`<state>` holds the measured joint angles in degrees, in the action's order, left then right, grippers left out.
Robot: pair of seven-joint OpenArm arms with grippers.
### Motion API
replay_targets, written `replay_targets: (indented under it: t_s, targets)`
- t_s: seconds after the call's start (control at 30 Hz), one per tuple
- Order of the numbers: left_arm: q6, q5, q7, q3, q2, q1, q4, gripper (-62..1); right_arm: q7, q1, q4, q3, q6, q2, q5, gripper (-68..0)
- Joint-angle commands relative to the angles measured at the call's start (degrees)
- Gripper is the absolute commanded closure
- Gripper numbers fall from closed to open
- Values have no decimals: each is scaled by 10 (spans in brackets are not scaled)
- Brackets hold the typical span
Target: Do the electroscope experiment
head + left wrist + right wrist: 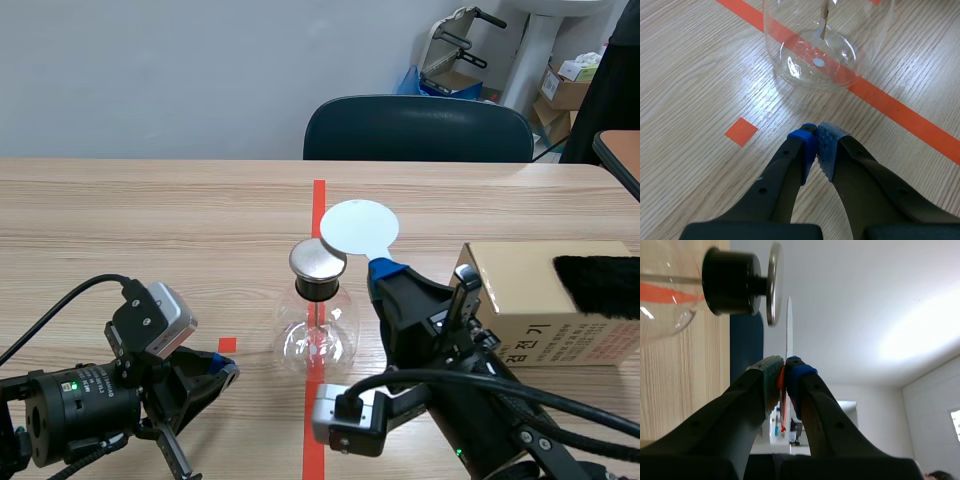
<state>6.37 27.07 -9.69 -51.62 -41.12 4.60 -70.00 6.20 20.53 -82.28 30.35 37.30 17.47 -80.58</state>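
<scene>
One clear flask [316,338], one white disc [358,226]

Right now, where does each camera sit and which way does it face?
Scene view: between the arms, facing across the table; shows the electroscope flask, box, both arms, left pincer, right pincer.
Left wrist view: on the left arm, looking down past its shut pincer at the flask's base.
Right wrist view: on the right arm, rolled sideways, looking past its pincer, shut on the white disc beside the metal cap.
Shared: all three show the flask.
</scene>
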Motion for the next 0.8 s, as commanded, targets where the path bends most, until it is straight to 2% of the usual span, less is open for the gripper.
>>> replay_targets:
  t_s: [0.0, 0.3, 0.77]
  targets:
    - [2, 1, -10, 2, 3, 2, -10, -14, 13, -7, -9, -4, 9, 2, 0, -10]
    - [2, 1, -10, 2, 3, 2, -10, -14, 99, -7, -9, -4, 9, 2, 0, -10]
    - [2, 1, -10, 2, 3, 2, -10, -14, 105, -7, -9, -4, 9, 2, 0, -10]
